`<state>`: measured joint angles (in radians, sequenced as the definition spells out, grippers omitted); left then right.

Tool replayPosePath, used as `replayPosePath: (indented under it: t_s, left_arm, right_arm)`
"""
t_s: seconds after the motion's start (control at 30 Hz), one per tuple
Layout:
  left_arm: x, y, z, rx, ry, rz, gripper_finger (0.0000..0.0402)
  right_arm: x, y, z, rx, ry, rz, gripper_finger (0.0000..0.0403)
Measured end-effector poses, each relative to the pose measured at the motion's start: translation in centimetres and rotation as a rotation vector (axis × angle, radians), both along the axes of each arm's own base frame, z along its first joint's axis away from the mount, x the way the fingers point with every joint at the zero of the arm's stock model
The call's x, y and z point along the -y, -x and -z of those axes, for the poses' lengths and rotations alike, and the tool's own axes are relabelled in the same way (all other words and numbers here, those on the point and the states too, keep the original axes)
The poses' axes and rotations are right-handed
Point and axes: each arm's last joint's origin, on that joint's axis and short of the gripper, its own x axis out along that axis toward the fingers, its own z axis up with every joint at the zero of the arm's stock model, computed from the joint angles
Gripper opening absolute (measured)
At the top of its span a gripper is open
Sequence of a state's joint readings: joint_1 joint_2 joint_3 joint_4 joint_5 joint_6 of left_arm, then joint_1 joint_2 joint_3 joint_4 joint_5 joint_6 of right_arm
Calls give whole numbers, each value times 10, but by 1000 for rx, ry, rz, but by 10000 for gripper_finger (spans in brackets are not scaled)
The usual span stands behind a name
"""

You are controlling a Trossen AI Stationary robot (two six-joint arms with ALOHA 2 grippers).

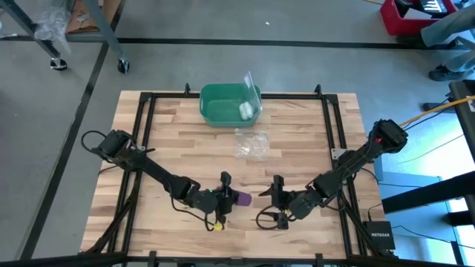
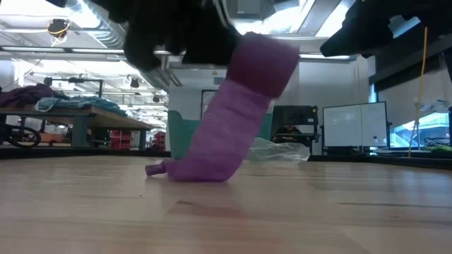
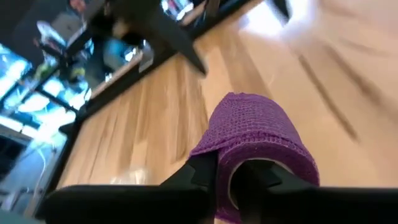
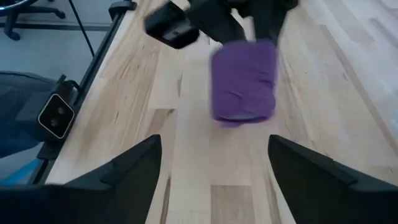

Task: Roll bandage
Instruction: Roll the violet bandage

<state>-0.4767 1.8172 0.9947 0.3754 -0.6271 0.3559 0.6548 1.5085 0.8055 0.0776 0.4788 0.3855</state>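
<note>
The purple bandage (image 1: pixel 242 199) is a small roll (image 2: pixel 265 60) held above the table near its front edge. A loose tail (image 2: pixel 212 134) hangs down from it, and the tail's end (image 2: pixel 185 170) lies on the wood. My left gripper (image 1: pixel 225 194) is shut on the roll, which shows in the lower middle of the left wrist view (image 3: pixel 258 134). My right gripper (image 1: pixel 276 194) is open and empty just right of the roll. In the right wrist view its fingers (image 4: pixel 134 168) stand wide apart, short of the roll (image 4: pixel 244 81). My left gripper holds the roll at its open end (image 3: pixel 225 163), nearest the wrist. One finger (image 3: pixel 264 177) seems to sit inside the hollow core and the other (image 3: pixel 199 177) outside, with the wound wall between them. The roll is lifted clear, and its tail slopes down onto the table.
A green bin (image 1: pixel 220 104) holding a small white roll (image 1: pixel 246 111) stands at the table's far edge. A crumpled clear plastic bag (image 1: pixel 251 143) lies in front of it. A black metal frame (image 1: pixel 330 133) runs around the tabletop.
</note>
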Motion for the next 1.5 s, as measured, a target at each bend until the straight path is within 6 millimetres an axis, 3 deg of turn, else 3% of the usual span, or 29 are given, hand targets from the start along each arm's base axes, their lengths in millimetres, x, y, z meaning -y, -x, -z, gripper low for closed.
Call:
replayPosePath:
  t_s: [0.23,0.37,0.6,0.8,1.07,1.17,1.5]
  left_arm:
    - [-7,-2,3,-24,32,-18,100]
    - [-7,0,5,-55,135,-51,117]
    - [-6,-7,-11,-72,184,-64,113]
    - [-13,-11,-8,-71,217,-92,103]
    - [-20,-14,-5,-80,222,-118,102]
    - [-21,-14,-5,-86,216,-118,102]
    - [-21,-14,-5,-87,218,-119,102]
  right_arm:
    - [-1,-1,-3,26,-21,1,296]
    - [-1,-1,-2,25,-15,-1,296]
    - [-1,-3,-5,56,12,4,296]
    - [5,-13,-3,121,89,68,296]
    - [17,-44,21,176,172,119,296]
    - [24,-47,29,136,191,132,296]
    - [23,-50,25,173,186,116,296]
